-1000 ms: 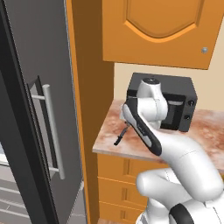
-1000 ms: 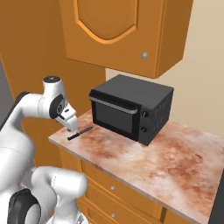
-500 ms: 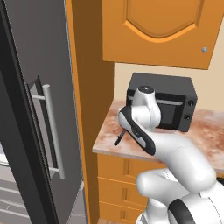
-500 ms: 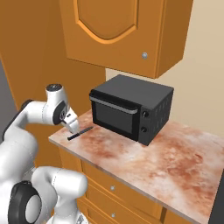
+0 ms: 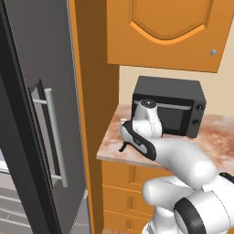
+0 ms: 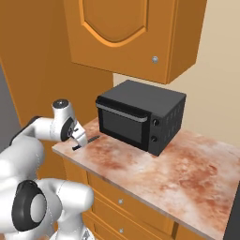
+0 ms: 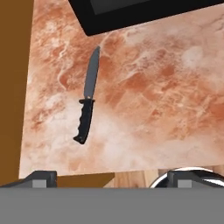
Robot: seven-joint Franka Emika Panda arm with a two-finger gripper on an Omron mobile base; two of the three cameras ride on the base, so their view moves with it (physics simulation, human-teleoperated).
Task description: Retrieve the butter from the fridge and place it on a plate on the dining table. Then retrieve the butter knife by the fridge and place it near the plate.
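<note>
Below the jaws, on the marbled desk point(image 7: 175, 87), lay the butter knife point(image 7: 87, 98), flat, blade tip close to the microwave point(image 6: 140, 117), handle toward the desk edge. Jaws released, spread wide, holding nothing. Risk: knife sits off-centre; a straight descent could nudge it or close on nothing.

No readable text or labels, though the microwave point(image 6: 140, 122) controls look too small to tell.
</note>
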